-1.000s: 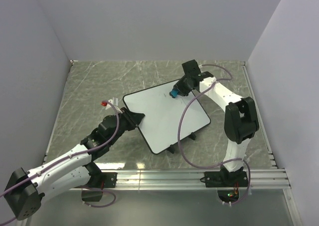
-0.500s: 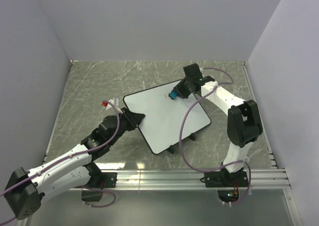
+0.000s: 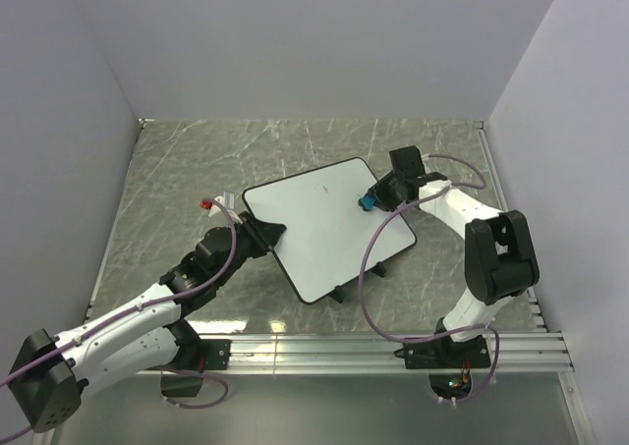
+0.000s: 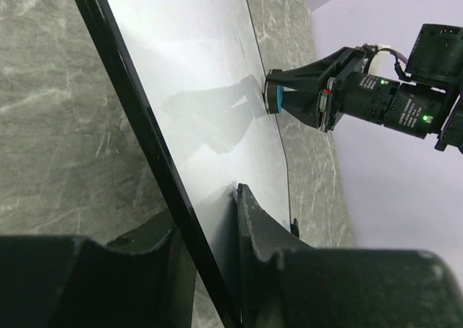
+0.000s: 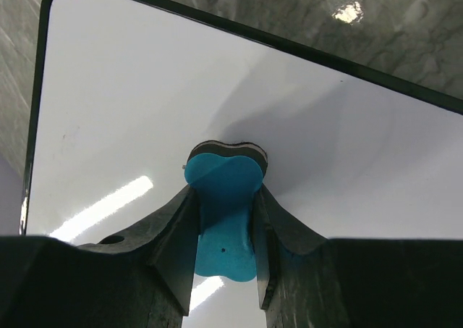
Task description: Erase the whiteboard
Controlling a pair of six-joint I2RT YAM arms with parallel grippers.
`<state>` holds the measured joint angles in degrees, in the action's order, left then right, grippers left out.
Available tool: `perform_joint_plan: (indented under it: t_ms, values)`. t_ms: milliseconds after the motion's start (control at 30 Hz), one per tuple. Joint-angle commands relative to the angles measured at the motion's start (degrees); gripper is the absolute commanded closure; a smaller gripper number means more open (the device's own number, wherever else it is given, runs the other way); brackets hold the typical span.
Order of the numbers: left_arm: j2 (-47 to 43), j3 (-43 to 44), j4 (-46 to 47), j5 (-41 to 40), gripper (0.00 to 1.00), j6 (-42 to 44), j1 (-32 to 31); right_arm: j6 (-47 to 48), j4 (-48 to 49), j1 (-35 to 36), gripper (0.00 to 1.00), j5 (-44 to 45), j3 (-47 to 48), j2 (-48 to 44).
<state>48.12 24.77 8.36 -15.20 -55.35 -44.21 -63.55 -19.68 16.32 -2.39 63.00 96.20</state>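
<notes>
Light, stiff, slick-looking whiteboard (image 3: 324, 237): left pincer (image 3: 267, 233) clamps its left rim; right pincer (image 3: 376, 197) squeezes blue eraser (image 5: 221, 177) onto its face.

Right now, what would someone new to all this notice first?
The big whiteboard in the middle of the marble-patterned table, looking almost clean. The right hand presses a small blue eraser against its right side, while the left hand clamps the board's left edge.

You have one whiteboard (image 3: 324, 231) with two black feet (image 3: 339, 293), one blue eraser (image 3: 367, 203) at its two o'clock, one small red item (image 3: 205, 205), and two grippers: left gripper (image 3: 265, 232), right gripper (image 5: 224, 190).
</notes>
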Motion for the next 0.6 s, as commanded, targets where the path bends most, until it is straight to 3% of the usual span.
perform_joint_plan:
  t_ms: [0, 333, 567]
  values:
    - [2.2, -1.8, -14.7, -2.2, 1.0, 14.4, -0.6, 3.1, -8.4, 1.0, 1.0, 0.0, -4.2, 1.0]
    - [2.2, -1.8, -14.5, -2.3, 1.0, 14.4, -0.9, 4.5, -9.1, -2.3, 1.0, -0.5, -9.7, -3.5]
    - [2.9, -1.7, -14.3, -1.7, 1.0, 14.6, -1.0, 2.7, -9.1, -2.3, 1.0, -2.1, -2.2, 1.2]
